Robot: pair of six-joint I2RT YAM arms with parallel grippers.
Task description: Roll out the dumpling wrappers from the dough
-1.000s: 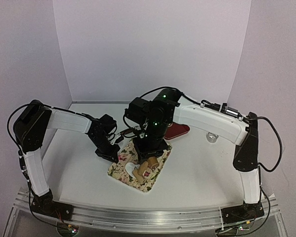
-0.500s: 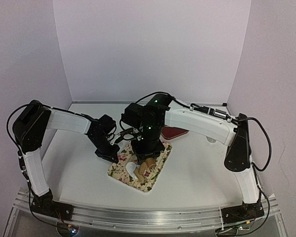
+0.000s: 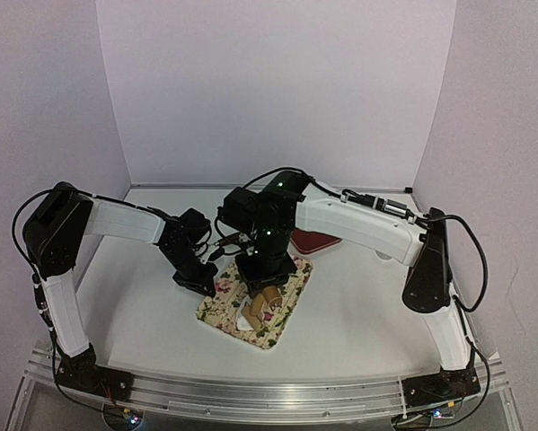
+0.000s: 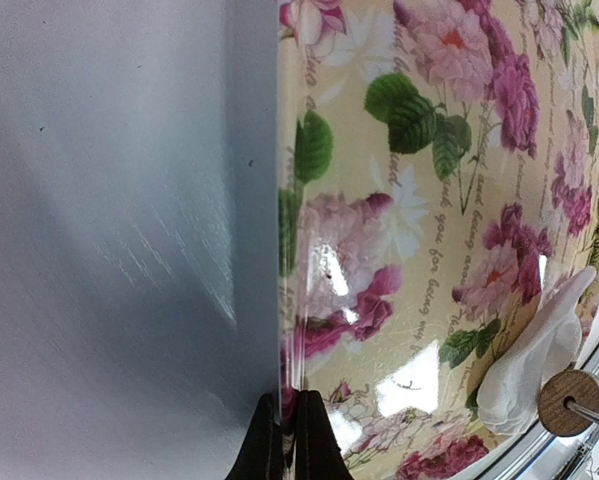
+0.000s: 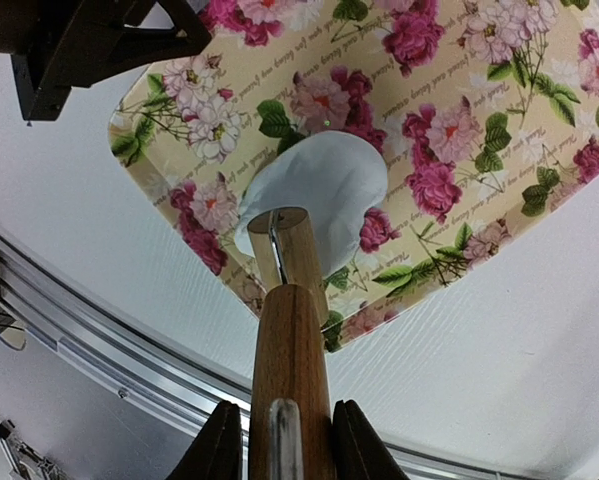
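The white dough piece (image 5: 314,195) on the flowered yellow mat (image 5: 459,90) looks uneven (no disc yet) — rolling remains; right hand (image 5: 286,440) clamps the wooden rolling pin (image 5: 287,340), left hand (image 4: 287,450) shut at mat's edge.

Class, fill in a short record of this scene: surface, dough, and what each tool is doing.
surface: floral mat on the white table
dough: white piece lying on the mat
rolling pin: wooden, far end over the dough
right tool: shut on the rolling pin
left tool: shut on the mat's edge
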